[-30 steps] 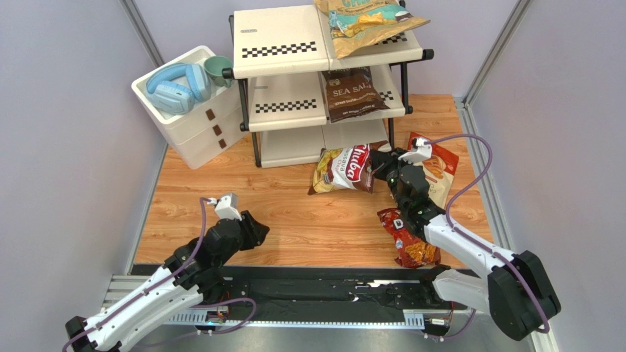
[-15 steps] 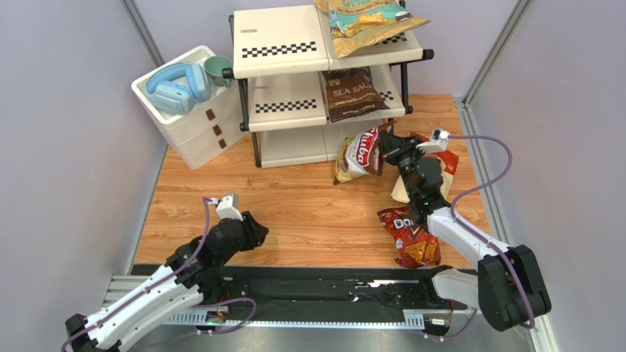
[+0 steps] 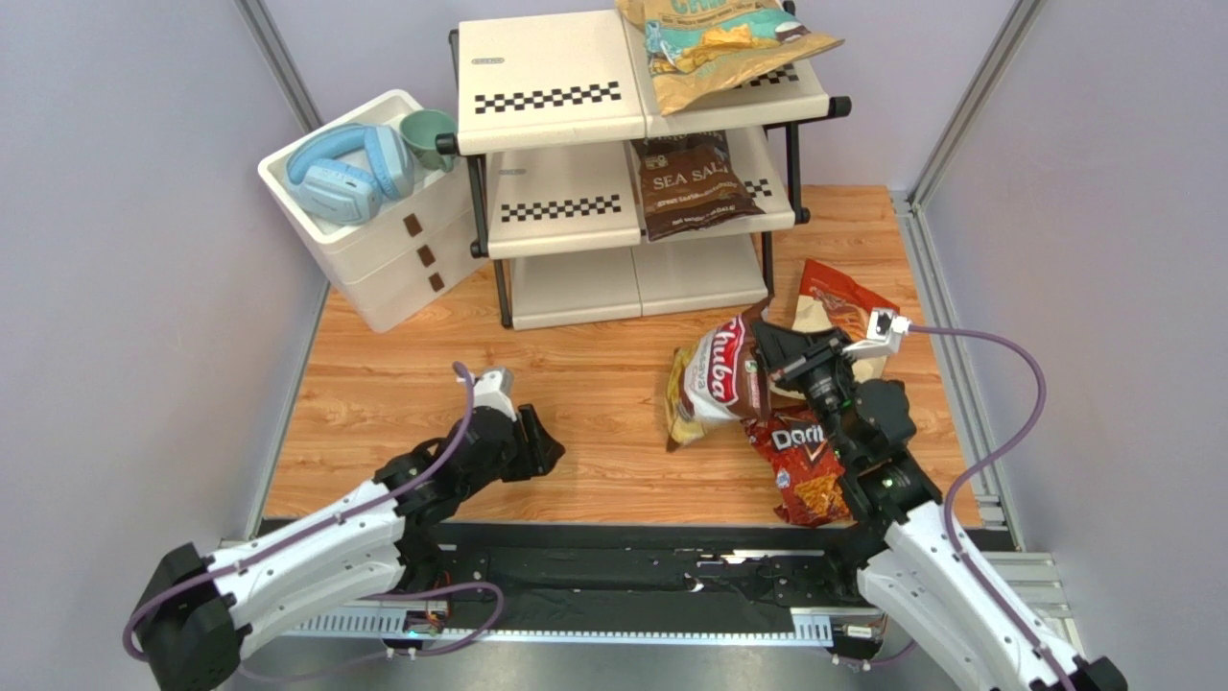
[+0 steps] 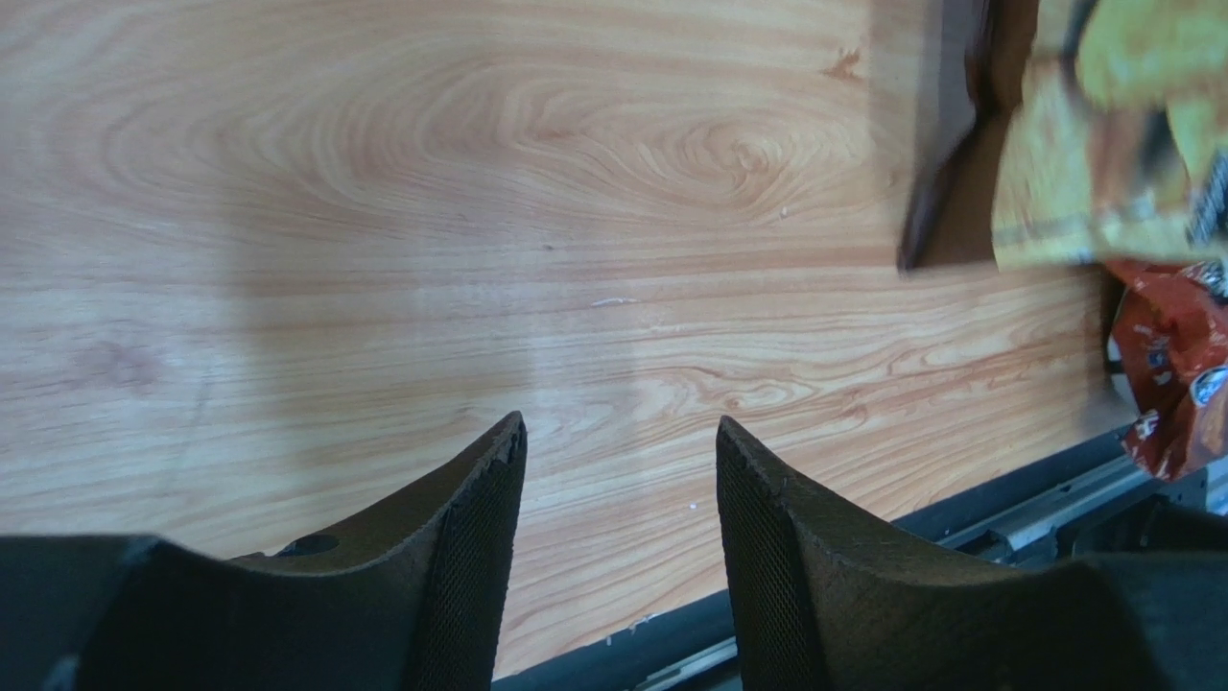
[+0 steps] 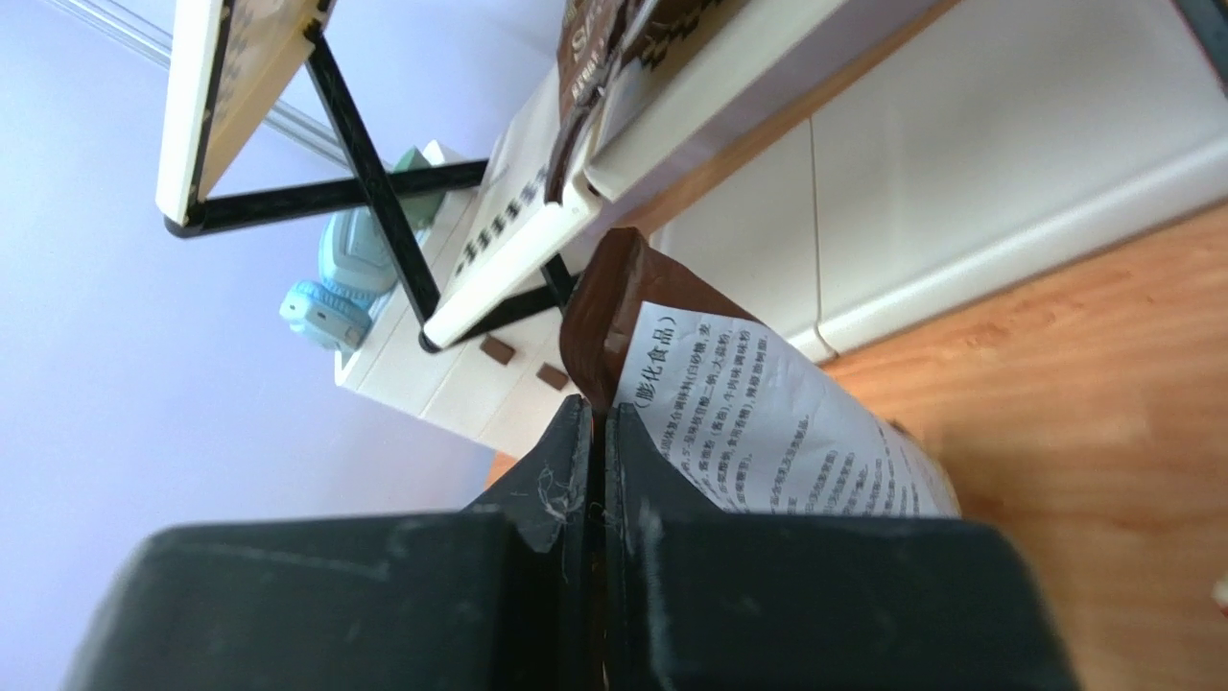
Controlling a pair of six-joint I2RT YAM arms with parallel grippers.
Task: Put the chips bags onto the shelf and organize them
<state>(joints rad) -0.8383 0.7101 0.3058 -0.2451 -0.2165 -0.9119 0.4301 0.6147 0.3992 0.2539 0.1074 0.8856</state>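
The right fingers (image 5: 591, 475) are pressed together on the dark brown edge of the Chuba bag (image 3: 714, 377). They hold the bag upright and a little tilted over the counter (image 3: 433, 360). The bag is in front of the shelf (image 3: 548, 72), near the right part of the lowest tier but not on it. In the right wrist view its back side with small printed text faces the camera. Whether its lower end touches the counter, I cannot tell.

The left fingers (image 3: 545, 449) are apart with nothing between them. They are low over bare wood, well apart from the Chuba bag, which shows only at the far corner of the left wrist view.

On the top tier, at the right, lies the tan bag (image 3: 721, 43), and its corner sticks out over the edge. The Sea Salt bag (image 3: 692, 184) lies on the middle tier, also at the right. The lowest tier carries no bag.

The Doritos bag (image 3: 800, 468) lies flat on the counter near the front edge, just beside the Chuba bag and partly under the right arm. The cream bag (image 3: 833, 295) lies on the counter near the right foot of the shelf, partly hidden behind the same arm.

Left of the shelf stands a white drawer box (image 3: 368, 252), with blue headphones (image 3: 346, 166) and a green cup (image 3: 428, 137) on top.
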